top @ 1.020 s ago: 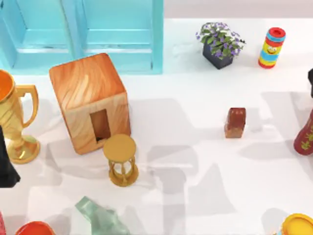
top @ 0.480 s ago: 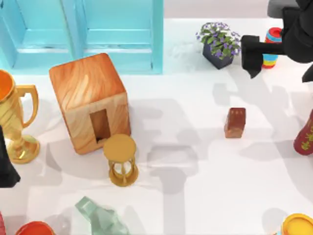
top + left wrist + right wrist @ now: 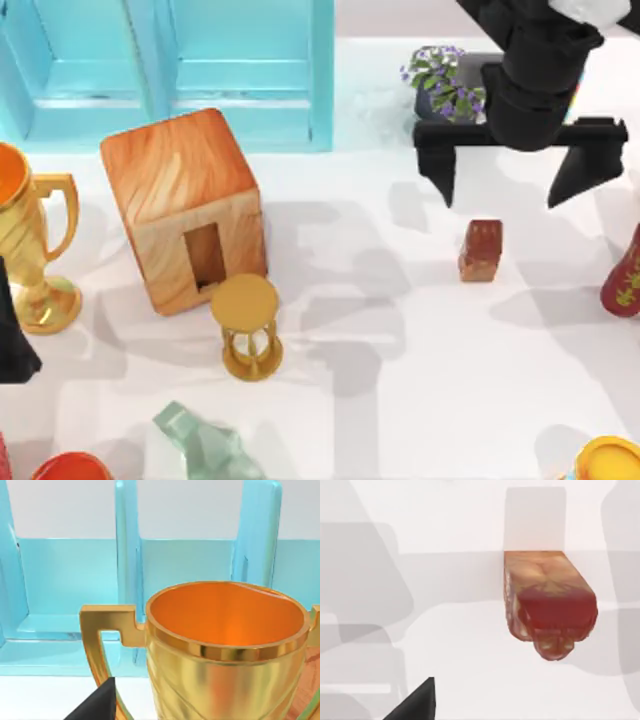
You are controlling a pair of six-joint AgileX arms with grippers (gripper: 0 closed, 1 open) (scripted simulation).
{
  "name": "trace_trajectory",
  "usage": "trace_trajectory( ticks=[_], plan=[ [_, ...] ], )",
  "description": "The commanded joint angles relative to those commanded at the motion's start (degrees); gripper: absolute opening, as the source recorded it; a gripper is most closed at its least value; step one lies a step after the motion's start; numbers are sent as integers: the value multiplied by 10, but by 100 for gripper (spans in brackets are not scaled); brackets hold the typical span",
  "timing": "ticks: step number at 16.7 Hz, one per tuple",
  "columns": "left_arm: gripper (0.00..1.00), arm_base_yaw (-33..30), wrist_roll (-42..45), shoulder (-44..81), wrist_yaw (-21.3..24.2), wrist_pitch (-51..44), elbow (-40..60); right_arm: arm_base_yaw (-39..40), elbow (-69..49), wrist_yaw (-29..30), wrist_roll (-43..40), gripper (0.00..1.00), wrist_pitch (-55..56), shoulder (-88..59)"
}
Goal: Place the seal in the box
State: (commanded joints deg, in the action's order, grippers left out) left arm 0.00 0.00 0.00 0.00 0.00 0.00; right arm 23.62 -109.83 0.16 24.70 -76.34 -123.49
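The seal (image 3: 481,250) is a small reddish-brown block standing on the white table, right of centre; up close it is seen in the right wrist view (image 3: 547,600). My right gripper (image 3: 502,200) hangs open just behind the seal, its two black fingers spread wide and holding nothing. The box (image 3: 185,205) is a large wooden cube at the left with a dark slot (image 3: 205,255) in its front face. My left arm (image 3: 10,335) stays parked at the left edge beside the gold trophy (image 3: 225,645).
A gold trophy (image 3: 30,240) and a gold hourglass (image 3: 247,325) stand near the box. A blue cabinet (image 3: 170,70) lines the back. A potted plant (image 3: 450,85), a striped can (image 3: 575,95) and a dark red vase (image 3: 625,280) surround the right arm.
My right arm has come in from the far right edge and swung left, its open gripper now just behind the seal. The seal and the left arm have not moved.
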Motion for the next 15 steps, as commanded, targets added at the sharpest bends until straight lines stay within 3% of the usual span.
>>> trace_trajectory(
  ticks=[7, 15],
  plan=[
    [100, 0, 0, 0, 0, 0, 0, -2, 10, 0, -1, 100, 11, -1],
    [100, 0, 0, 0, 0, 0, 0, 1, 149, 0, 1, 100, 190, -38]
  ],
)
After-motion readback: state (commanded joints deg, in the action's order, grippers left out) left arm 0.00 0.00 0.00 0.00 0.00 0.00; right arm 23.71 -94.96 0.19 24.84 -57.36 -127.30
